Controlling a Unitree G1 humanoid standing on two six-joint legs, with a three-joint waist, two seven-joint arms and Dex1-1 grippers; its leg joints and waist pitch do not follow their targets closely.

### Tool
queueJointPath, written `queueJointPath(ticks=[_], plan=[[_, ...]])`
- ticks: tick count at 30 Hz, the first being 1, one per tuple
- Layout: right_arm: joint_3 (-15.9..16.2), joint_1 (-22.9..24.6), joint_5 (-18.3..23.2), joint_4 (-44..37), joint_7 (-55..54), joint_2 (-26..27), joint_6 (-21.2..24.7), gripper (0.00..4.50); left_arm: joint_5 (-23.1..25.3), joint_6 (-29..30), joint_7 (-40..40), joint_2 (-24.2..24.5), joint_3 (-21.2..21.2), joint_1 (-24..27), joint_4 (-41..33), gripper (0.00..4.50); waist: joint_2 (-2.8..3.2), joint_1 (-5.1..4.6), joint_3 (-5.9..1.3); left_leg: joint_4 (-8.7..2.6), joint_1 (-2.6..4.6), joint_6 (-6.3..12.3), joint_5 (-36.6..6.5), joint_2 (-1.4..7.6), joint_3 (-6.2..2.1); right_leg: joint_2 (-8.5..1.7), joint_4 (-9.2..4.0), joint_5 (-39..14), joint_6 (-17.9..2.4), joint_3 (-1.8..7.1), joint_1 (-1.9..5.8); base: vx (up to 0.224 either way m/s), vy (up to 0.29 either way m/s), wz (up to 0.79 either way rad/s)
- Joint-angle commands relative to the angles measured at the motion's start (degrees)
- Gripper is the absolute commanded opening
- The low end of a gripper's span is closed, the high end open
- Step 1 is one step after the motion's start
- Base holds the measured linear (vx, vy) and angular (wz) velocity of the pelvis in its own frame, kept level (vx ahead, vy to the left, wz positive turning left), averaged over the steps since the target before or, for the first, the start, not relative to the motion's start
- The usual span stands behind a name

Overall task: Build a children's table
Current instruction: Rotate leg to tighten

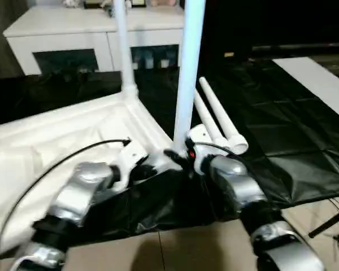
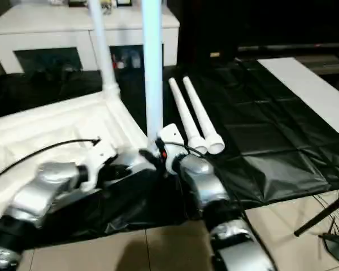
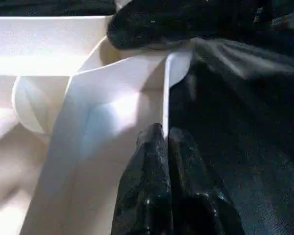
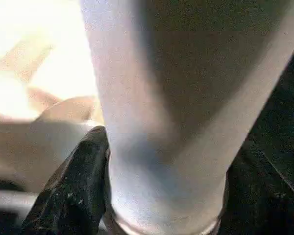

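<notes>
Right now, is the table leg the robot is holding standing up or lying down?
Standing up. The leg rises straight from the tabletop corner, gripped low by the right gripper. Two spare legs lie flat.

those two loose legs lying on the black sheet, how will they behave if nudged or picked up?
The two loose legs are round tapered tubes lying flat on the black sheet, so a sideways nudge would probably roll them, likely in an arc because of the taper. They look like hollow plastic: probably light and stiff. The smooth surface may slip in a hand gripping them.

Dim room; glare on tabletop (image 1: 62,135); motion blur throughout; wrist views soft, shadowed.
</notes>
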Motion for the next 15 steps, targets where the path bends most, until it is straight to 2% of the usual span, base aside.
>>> queueJointPath(ticks=[1, 4, 6, 7, 9, 10, 11, 13, 14, 15], plan=[[-2.4, 0.8, 2.4, 4.7, -6.3, 3.0, 3.7, 2.72, -0.1, 1.2, 11.3, -2.9, 4.6, -1.4, 4.3, 0.0, -0.1, -0.11, -2.62, -4.6, -0.03, -0.54, -17.3, 0.59, -0.09, -2.58, -5.43, -25.0, -7.6, 2.55, 1.93, 0.0, 0.0, 0.0], [-3.5, -1.2, 3.3, 8.5, -12.0, 6.5, 2.3, 2.72, 0.7, 0.6, 18.2, -6.2, 6.1, -4.0, 7.3, 0.0, -0.42, -0.21, -2.59, -4.48, -0.03, -0.11, -17.5, 0.3, 0.17, -2.37, -5.71, -25.9, -6.8, 2.76, 1.56, 0.0, 0.0, 0.0], [-3.4, -1.9, 2.8, 9.5, -12.8, 7.3, 1.6, 2.72, 1.0, 0.6, 19.2, -7.0, 6.2, -4.6, 8.0, 0.0, -0.41, -0.06, -2.68, -4.52, -0.16, 0.47, -17.2, 0.24, 0.17, -2.32, -5.69, -25.7, -6.1, 2.92, 1.59, 0.0, 0.0, 0.0], [-3.4, -2.9, 2.2, 10.7, -13.2, 8.5, 0.6, 2.72, 1.6, 0.5, 20.5, -8.0, 6.3, -5.4, 8.9, 0.0, -0.36, -0.12, -2.73, -4.63, -0.63, 0.68, -16.5, 0.31, 0.07, -2.42, -5.54, -25.0, -5.9, 2.96, 1.8, 0.0, 0.0, 0.0], [-3.2, -4.0, 1.7, 10.8, -11.5, 9.2, -1.3, 2.72, 2.2, -0.2, 20.1, -8.2, 5.7, -5.7, 9.3, 0.0, -0.43, -0.06, -2.84, -4.57, -0.61, 1.01, -16.2, 0.26, 0.14, -2.36, -5.46, -23.6, -6.1, 2.99, 1.72, 0.0, 0.0, 0.0], [-3.4, -4.1, 2.5, 10.6, -9.3, 9.3, -1.6, 3.07, 2.2, -0.3, 19.8, -8.1, 5.6, -5.6, 9.2, 0.0, -0.43, -0.03, -2.8, -4.61, -0.71, 1.16, -16.2, 0.29, 0.14, -2.4, -5.44, -23.3, -6.1, 3.02, 1.83, 0.0, 0.0, 0.0], [-3.6, -4.1, 3.1, 10.2, -7.2, 9.2, -2.0, 3.07, 2.1, -0.4, 19.2, -7.8, 5.3, -5.4, 9.0, 0.0, -0.47, 0.0, -2.82, -4.61, -0.84, 1.46, -15.9, 0.27, 0.15, -2.4, -5.37, -22.8, -6.2, 3.03, 1.91, 0.0, 0.0, 0.0], [-3.0, -3.9, 2.7, 9.2, -5.0, 8.4, -3.1, 3.43, 2.0, -0.9, 16.9, -6.5, 4.5, -4.5, 8.1, 0.0, -0.44, -0.05, -2.89, -4.66, -1.13, 1.98, -15.5, 0.36, 0.03, -2.45, -5.17, -21.9, -6.6, 3.01, 2.15, 0.0, 0.0, 0.0], [-2.3, -3.8, 2.1, 8.6, -3.8, 7.6, -3.9, 3.46, 1.8, -1.3, 14.7, -5.4, 3.8, -3.6, 7.3, 0.0, -0.32, -0.08, -2.85, -4.65, -1.25, 2.05, -15.5, 0.29, 0.04, -2.41, -5.16, -21.6, -6.7, 3.01, 2.19, 0.0, 0.0, 0.0], [-1.7, -3.6, 1.7, 8.2, -2.8, 7.0, -4.4, 3.56, 1.6, -1.2, 13.3, -4.8, 3.5, -3.0, 6.7, 0.0, -0.43, -0.61, -2.97, -4.79, -1.99, 1.98, -14.5, 0.33, -0.24, -2.58, -4.86, -20.3, -6.8, 2.93, 2.83, 0.0, 0.0, 0.0]])
